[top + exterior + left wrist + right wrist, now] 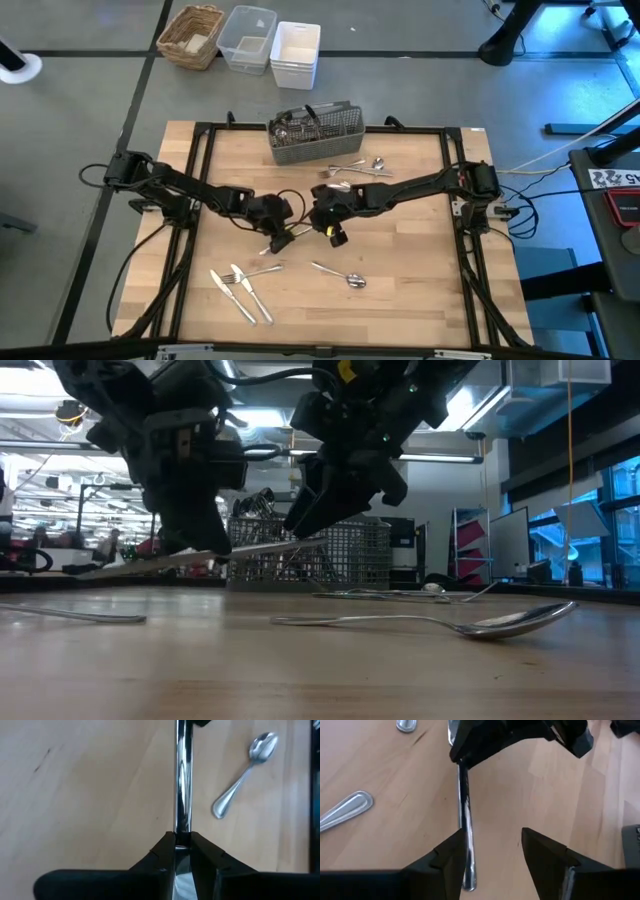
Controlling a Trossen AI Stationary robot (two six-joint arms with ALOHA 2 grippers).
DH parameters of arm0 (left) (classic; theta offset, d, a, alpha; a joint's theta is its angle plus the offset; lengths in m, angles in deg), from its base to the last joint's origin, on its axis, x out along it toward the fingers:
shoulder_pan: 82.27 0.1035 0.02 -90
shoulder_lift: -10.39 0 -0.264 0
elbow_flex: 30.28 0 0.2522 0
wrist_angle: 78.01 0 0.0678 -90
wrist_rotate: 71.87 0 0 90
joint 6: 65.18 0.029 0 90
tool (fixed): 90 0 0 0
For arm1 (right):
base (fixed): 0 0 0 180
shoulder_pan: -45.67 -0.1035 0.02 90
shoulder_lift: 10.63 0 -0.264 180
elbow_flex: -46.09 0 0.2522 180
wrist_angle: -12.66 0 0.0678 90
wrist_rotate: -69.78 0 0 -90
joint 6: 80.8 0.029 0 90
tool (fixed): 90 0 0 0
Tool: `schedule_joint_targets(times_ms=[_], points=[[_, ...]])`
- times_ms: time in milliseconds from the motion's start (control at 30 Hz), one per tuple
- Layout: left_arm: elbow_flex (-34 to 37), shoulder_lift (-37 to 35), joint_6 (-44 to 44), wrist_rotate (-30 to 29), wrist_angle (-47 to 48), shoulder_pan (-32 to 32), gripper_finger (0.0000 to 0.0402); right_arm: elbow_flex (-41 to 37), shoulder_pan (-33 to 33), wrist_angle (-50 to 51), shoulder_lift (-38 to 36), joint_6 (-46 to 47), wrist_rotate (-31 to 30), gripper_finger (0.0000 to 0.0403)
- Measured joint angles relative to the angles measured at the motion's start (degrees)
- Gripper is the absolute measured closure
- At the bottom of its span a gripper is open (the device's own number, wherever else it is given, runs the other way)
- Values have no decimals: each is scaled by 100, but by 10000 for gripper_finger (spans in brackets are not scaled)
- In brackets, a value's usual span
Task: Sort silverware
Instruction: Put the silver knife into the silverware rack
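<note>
Caddy (313,133) at table's (420,300) far edge, silverware (243,290) near front.

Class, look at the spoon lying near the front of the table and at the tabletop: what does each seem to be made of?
Spoon: probably polished metal, with a mirror-bright silver surface that reflects the room. Tabletop: apparently light wood, made of jointed planks with visible grain and a matte finish.

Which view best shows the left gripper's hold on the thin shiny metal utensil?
Left wrist view: the left gripper pinches the shiny metal utensil. The right wrist view shows its handle beside the open right gripper; the low view shows it level above the table; the high view shows little.
</note>
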Motion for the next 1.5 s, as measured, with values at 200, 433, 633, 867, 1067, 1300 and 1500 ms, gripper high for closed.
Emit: schedule_joint_targets(times_ms=[200,433,633,867,1067,1300,1500], points=[[0,0,-138,96,-143,35,366,0,7,-4,0,1,250,212],[0,-9,-209,72,-153,44,369,0,-128,-23,0,-1,368,212],[0,-9,-212,74,-146,40,364,0,-134,-50,0,-8,71,212],[0,-11,-456,76,-201,41,366,0,-142,-28,0,-54,139,212],[-2,-13,-522,77,-675,42,366,0,-142,-3,0,-125,143,212],[-2,-15,-762,102,-950,39,362,0,-142,-2,0,-135,-23,215],[-2,-15,-898,114,-1086,39,366,0,-140,-1,0,-84,-23,261]])
